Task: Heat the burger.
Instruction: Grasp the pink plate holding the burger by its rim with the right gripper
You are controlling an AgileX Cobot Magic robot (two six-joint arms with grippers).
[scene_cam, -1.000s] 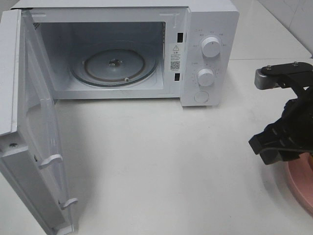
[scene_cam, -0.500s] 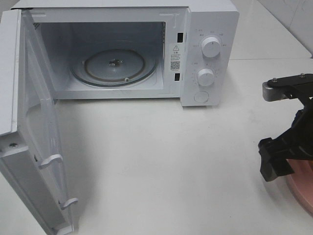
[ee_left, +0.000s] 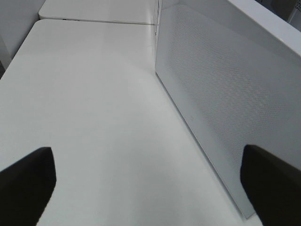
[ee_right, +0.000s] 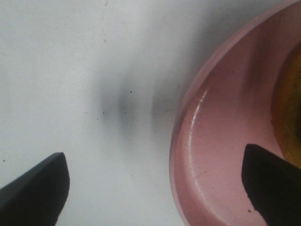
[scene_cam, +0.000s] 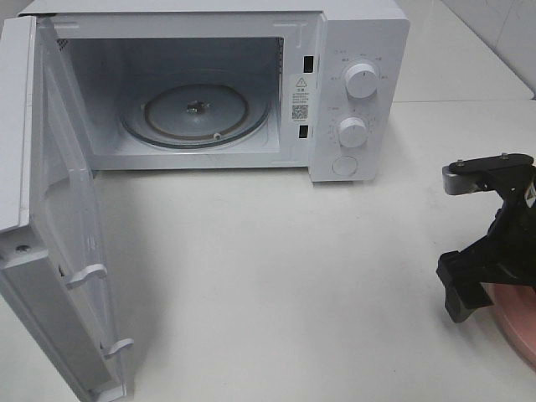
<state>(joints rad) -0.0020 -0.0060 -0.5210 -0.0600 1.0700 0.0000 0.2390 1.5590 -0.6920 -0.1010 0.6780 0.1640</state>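
Observation:
Only a golden-brown sliver of the burger (ee_right: 288, 106) shows, at the edge of the right wrist view, resting in the pink plate (ee_right: 221, 141). From the high camera the burger is hidden; the plate (scene_cam: 521, 328) peeks out at the right edge under my right gripper (scene_cam: 484, 283). That right gripper (ee_right: 153, 188) is open, straddling the plate's left rim, one fingertip over the table and one over the plate. My left gripper (ee_left: 148, 188) is open and holds nothing, low over the table beside the outer face of the microwave door (ee_left: 225, 94).
The white microwave (scene_cam: 360, 50) stands at the back with its door (scene_cam: 50, 209) swung wide to the left. Its glass turntable (scene_cam: 197, 110) is bare. Two knobs (scene_cam: 362, 79) and a button sit on its right panel. White table (scene_cam: 276, 276) stretches between microwave and plate.
My right gripper has dropped lower and shifted toward the pink plate's left rim. The microwave and its door have not moved.

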